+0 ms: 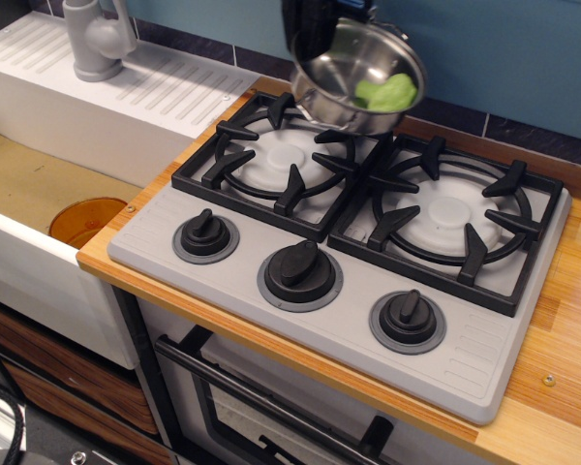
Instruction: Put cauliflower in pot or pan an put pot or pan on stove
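Observation:
The shiny steel pot (344, 82) hangs tilted in the air above the back edge of the grey stove (339, 291), over the gap between the two black burner grates. The light-green cauliflower (387, 92) lies inside it against the right wall. My black gripper (315, 29) comes down from the top edge and is shut on the pot's far left rim; its fingertips are partly hidden by the pot. The left burner (281, 160) and the right burner (455, 218) are both bare.
Three dark knobs (298, 269) line the stove front. A white sink (39, 194) with a grey tap (97, 39) and an orange disc (85, 221) lies to the left. Wooden counter (571, 320) runs on the right. An oven door handle (271, 407) is below.

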You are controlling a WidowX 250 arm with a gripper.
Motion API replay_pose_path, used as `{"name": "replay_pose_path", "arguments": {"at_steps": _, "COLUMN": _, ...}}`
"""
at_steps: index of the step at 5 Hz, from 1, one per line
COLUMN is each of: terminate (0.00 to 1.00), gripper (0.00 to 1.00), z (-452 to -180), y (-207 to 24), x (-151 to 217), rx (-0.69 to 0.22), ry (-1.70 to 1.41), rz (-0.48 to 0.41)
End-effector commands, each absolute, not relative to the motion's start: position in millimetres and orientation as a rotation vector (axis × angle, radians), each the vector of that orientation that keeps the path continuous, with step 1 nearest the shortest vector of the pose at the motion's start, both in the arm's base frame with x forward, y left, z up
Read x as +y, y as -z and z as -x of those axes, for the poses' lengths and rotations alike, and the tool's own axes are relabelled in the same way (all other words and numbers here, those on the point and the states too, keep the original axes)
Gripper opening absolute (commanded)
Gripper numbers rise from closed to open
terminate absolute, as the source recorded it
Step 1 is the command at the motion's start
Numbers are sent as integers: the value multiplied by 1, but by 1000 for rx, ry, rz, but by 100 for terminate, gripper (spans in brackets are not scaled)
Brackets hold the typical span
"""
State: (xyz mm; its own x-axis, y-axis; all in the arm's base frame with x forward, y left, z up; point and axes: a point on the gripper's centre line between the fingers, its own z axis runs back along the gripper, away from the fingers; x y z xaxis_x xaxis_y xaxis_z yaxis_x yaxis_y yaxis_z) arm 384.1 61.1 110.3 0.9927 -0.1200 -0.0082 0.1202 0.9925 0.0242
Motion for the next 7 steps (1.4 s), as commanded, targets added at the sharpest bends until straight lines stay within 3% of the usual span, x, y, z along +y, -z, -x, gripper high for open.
{"name": "replay_pose_path", "arguments": {"at_steps": 1, "terminate": 0, "gripper": 0, "z": -395, "y": -105, "x": 94, "rx": -69, "ry": 127, "rz": -20}}
{"name": "replay_pose_path", "arguments": {"at_steps": 3, "terminate": 0, "gripper": 0, "z": -392, "y": -76, "x": 112, "rx": -87, "ry": 132, "rz": 3}}
{"name": "replay_pose_path", "arguments": {"at_steps": 4, "terminate": 0, "gripper": 100, "z": -391, "y": -72, "x": 112, "rx": -88, "ry": 139, "rz": 7}}
{"name": "replay_pose_path", "arguments": {"at_steps": 5, "terminate": 0, "gripper": 100, "z": -390, "y": -78, "x": 106, "rx": -77, "ry": 125, "rz": 7}}
{"name": "replay_pose_path", "arguments": {"at_steps": 7, "terminate": 0, "gripper": 100, "z": -393, "y": -125, "x": 84, "rx": -31, "ry": 107, "rz": -11}}
